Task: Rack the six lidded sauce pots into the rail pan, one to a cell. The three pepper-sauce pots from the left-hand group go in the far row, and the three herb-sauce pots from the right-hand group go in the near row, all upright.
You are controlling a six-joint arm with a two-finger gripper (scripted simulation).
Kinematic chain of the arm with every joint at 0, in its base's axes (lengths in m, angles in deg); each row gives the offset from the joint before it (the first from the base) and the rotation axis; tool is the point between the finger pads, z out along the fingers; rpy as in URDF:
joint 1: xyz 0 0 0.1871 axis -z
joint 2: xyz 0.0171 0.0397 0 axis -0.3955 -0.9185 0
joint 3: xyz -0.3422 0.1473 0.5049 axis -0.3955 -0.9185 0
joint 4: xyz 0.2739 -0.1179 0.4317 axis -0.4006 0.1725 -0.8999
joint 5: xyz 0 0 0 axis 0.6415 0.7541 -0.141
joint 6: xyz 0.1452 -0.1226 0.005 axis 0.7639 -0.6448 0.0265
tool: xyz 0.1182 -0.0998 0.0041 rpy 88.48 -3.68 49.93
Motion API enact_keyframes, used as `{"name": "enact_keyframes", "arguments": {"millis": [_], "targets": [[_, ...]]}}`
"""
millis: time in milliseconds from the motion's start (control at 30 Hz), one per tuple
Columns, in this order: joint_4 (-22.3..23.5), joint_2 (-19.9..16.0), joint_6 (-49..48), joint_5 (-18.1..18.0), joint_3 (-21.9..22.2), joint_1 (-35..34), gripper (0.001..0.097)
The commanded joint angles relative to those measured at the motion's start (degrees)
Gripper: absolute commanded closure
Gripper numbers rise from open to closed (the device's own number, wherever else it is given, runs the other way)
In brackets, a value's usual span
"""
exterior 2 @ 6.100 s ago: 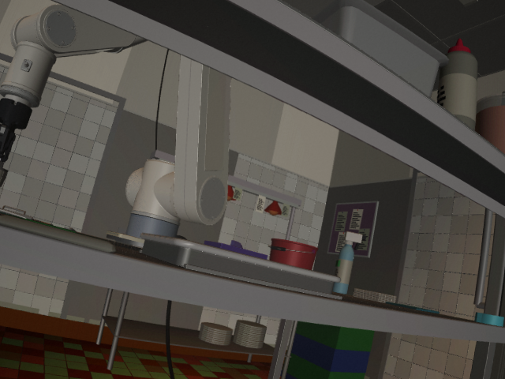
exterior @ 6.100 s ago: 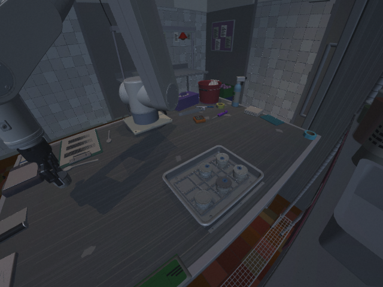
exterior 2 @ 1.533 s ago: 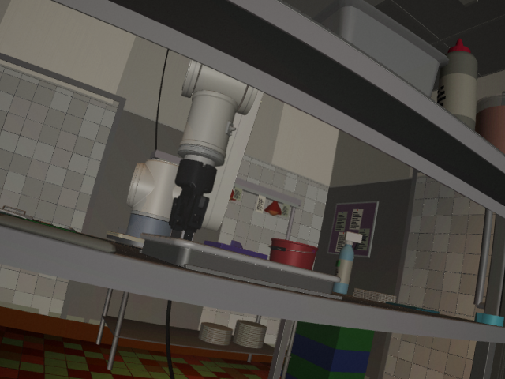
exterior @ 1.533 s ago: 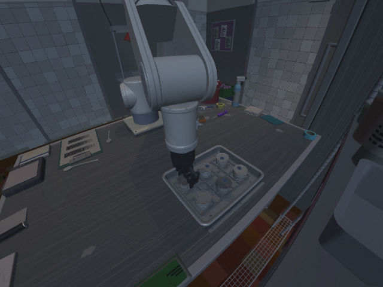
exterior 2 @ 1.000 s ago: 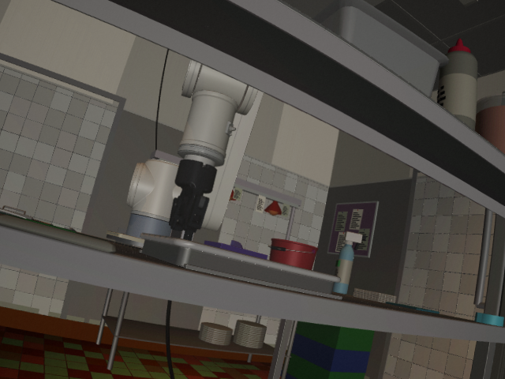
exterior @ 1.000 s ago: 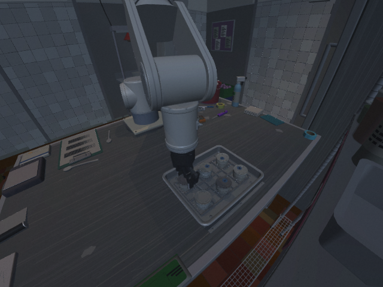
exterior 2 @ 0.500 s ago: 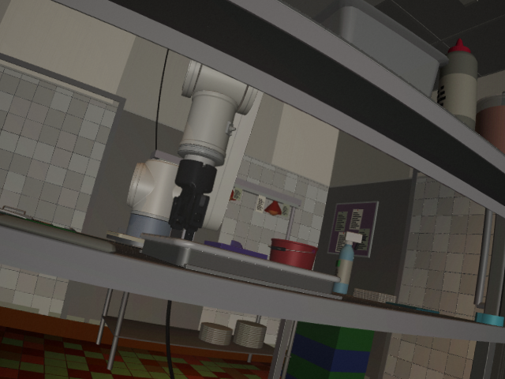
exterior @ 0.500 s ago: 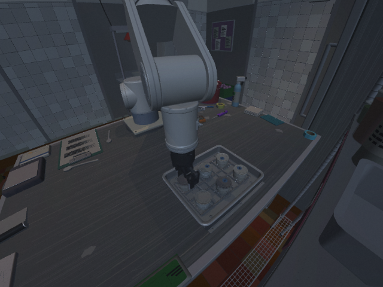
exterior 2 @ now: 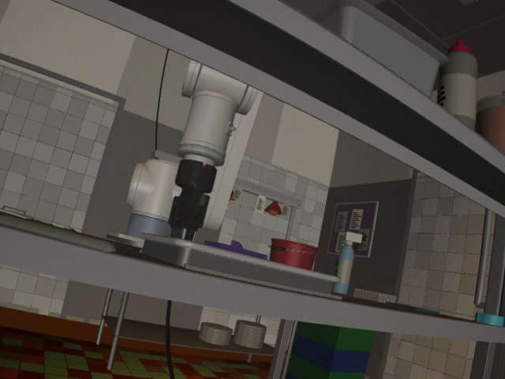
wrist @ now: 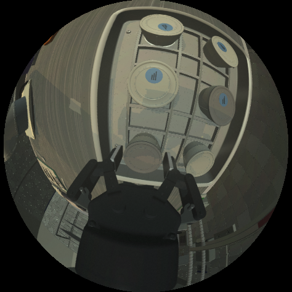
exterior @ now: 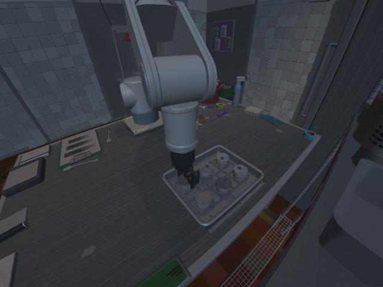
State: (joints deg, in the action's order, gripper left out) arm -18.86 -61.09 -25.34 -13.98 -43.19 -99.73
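Note:
A lidded sauce pot (wrist: 143,153) stands upright in a corner cell of the rail pan (exterior: 213,183), between my fingers. My gripper (wrist: 142,158) is open and holds nothing; it reaches down into the pan around this pot (exterior: 183,183). Five more lidded pots stand upright in the other cells, one to a cell. Two of them (wrist: 153,83) (wrist: 161,28) share the row with the pot at my fingers. The other three (wrist: 198,157) (wrist: 217,104) (wrist: 221,51) fill the second row. In the second side camera the pan's rim hides the pots and my fingertips (exterior 2: 186,233).
A red bucket (exterior 2: 293,253) and a spray bottle (exterior 2: 344,265) stand at the counter's far end. A clipboard (exterior: 79,147) and spoons lie to the left by the arm's base. The pan sits close to the counter's front edge. A tape roll (exterior: 309,134) lies at the corner.

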Motion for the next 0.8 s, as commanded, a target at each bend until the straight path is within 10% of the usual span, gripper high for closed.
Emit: {"name": "enact_keyframes", "arguments": {"millis": [0,767], "targets": [[0.0,0.03,0.0,0.0,0.03,0.0,0.0221],[0.0,4.89,0.01,7.58,2.78,-0.03,0.0221]]}}
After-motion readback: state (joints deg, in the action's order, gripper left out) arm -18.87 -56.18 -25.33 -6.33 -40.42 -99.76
